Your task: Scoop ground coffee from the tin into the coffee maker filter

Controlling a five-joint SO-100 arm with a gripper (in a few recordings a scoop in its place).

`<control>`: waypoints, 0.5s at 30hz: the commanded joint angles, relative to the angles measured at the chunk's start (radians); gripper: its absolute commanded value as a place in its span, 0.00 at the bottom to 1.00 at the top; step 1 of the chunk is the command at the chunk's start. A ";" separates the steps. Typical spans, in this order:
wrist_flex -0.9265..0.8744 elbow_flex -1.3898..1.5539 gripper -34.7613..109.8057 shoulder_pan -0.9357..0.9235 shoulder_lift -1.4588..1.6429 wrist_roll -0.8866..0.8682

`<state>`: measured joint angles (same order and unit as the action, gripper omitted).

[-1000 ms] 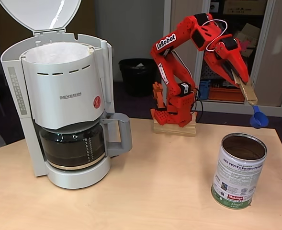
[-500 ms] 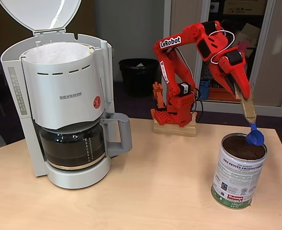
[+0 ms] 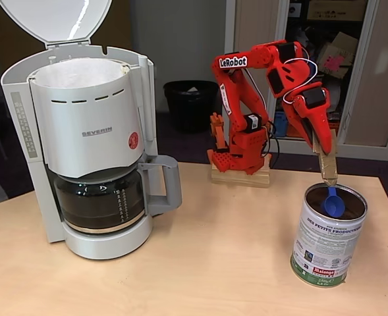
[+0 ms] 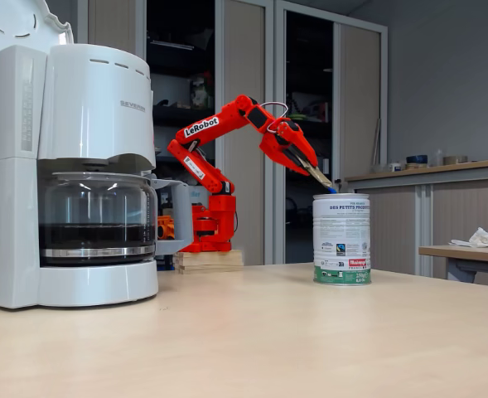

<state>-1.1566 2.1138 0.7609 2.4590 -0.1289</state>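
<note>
Scoop (image 3: 333, 204) went from hanging beyond the tin's far rim a second ago, to over the rim, to inside the tin (image 3: 328, 235) now; bowl sits below the rim, so you're at the dig step, nothing loaded yet as far as I can judge. Gripper (image 3: 327, 172) is pinching the tan, flat handle piece the blue plastic scoop hangs from. Side-on fixed view shows the same: gripper (image 4: 322, 182) angled down to the tin (image 4: 341, 240) mouth. Tin is shiny metal cylinder, paper label, dark inside; coffee level can't be read. Filter (image 3: 78, 71), white crinkled paper, sits in the basket of the coffee maker (image 3: 88, 138), lid up, well apart across the table (image 3: 213, 263). Smooth white plastic body, glass carafe (image 3: 100, 201).
</note>
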 commanded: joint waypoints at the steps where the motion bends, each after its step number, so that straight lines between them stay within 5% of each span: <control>1: 0.015 0.020 0.24 -0.009 0.009 -0.029; 15: 0.120 0.021 0.24 0.017 -0.126 -0.101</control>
<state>-1.0538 2.1338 0.7701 2.3393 -0.2071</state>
